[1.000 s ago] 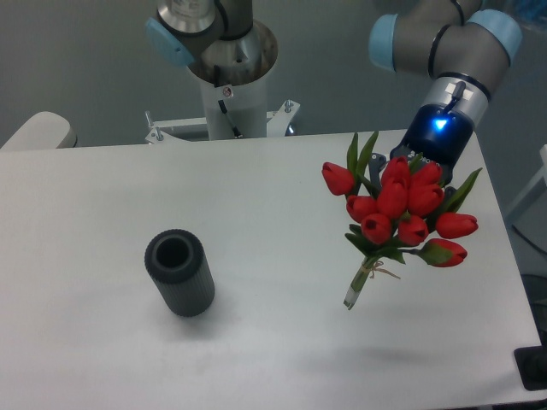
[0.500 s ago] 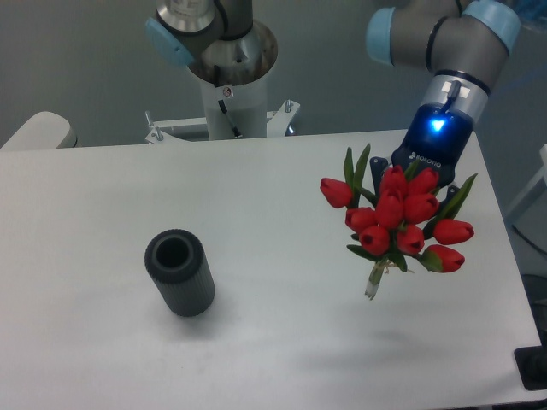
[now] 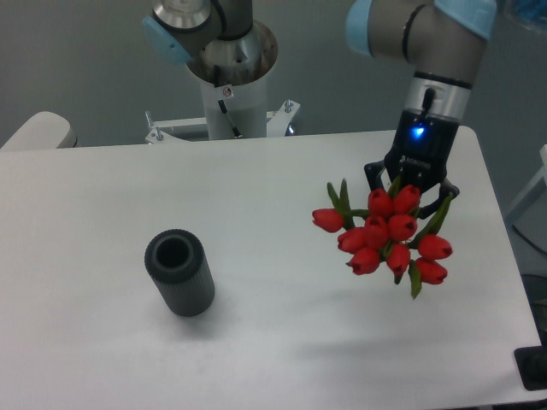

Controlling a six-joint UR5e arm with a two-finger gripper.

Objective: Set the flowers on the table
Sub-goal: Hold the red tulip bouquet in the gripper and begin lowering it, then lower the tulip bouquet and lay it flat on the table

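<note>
The gripper (image 3: 408,190) is pointed down over the right part of the table (image 3: 256,188), with its dark fingers closed around the flowers (image 3: 386,235). The bunch is held from above, and the red heads are turned toward the camera, so the stems and the exact contact points are hidden behind the blooms. The flowers are seen suspended above the white surface, well apart from the vase (image 3: 179,273); whether any part already touches the table cannot be told.

The bunch is judged to be light, soft and easily crushed. The petals and leaves are expected to bruise under pressure, and the stems to bend rather than resist. A hold on the bound stems, not on the heads, is judged safest, with only light closing force. Some sag or rotation in the grasp is to be expected, as the bunch is loose and uneven.

The vase stands upright on the left half of the table. Its opening is dark, and nothing is seen inside it.
</note>
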